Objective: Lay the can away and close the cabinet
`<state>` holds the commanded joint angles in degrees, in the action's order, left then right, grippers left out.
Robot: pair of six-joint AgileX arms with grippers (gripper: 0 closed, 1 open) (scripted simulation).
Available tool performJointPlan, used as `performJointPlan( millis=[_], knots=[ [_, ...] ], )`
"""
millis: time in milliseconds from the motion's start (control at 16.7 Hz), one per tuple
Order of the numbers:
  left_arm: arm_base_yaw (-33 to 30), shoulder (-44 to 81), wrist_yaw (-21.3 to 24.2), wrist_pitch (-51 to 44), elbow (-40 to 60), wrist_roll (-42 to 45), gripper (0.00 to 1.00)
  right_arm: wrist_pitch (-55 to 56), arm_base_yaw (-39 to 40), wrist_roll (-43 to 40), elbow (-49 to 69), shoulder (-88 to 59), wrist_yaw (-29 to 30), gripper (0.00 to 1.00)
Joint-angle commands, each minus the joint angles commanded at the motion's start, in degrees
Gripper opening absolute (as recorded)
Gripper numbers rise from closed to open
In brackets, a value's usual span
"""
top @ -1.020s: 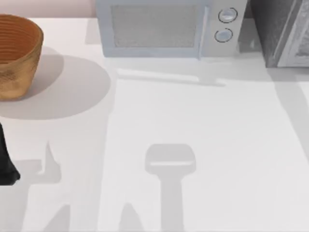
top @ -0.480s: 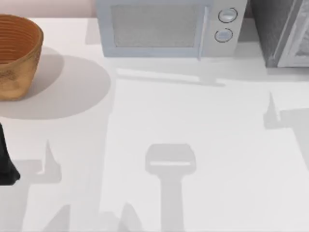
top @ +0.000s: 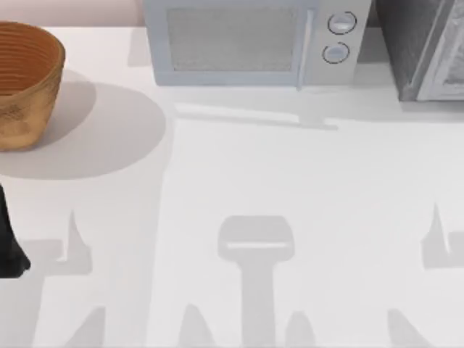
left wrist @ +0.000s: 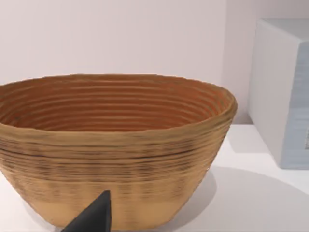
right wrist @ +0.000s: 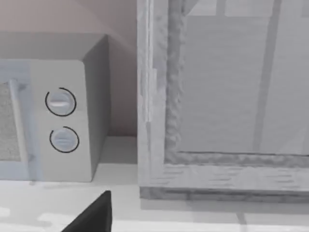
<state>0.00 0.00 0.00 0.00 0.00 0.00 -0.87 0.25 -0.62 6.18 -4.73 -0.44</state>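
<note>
Standing speckled grey cabinet (top: 424, 47), boxy microwave (top: 246, 43), ribbed basket (top: 25, 80)

No readable text; the microwave (top: 246, 43) knobs seemingly bear none.

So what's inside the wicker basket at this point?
The basket shows only its ribbed inner wall from the left wrist view; its floor is hidden behind the near rim. From the top view, its inner wall again looks bare. No can is seen there.
</note>
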Motion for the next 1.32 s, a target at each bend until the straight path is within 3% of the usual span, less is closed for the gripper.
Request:
performJointPlan(
  millis=[240,720,960,1320],
  knots=[
    [0.0,0.0,0.0,0.0,0.0,0.0,1.00,0.9,-0.3,0.6,-6.2,4.7,0.4,1.00],
    [0.0,0.0,0.0,0.0,0.0,0.0,1.00,2.5,-1.7,0.6,-5.5,2.6,-1.2,1.00],
    [0.0,0.0,0.0,0.0,0.0,0.0,1.00,12.2,-9.9,0.8,-2.4,-8.3,-9.4,1.00],
    [0.0,0.0,0.0,0.0,0.0,0.0,1.00,35.0,-29.1,1.1,4.3,-39.3,-28.2,1.00]
  ],
)
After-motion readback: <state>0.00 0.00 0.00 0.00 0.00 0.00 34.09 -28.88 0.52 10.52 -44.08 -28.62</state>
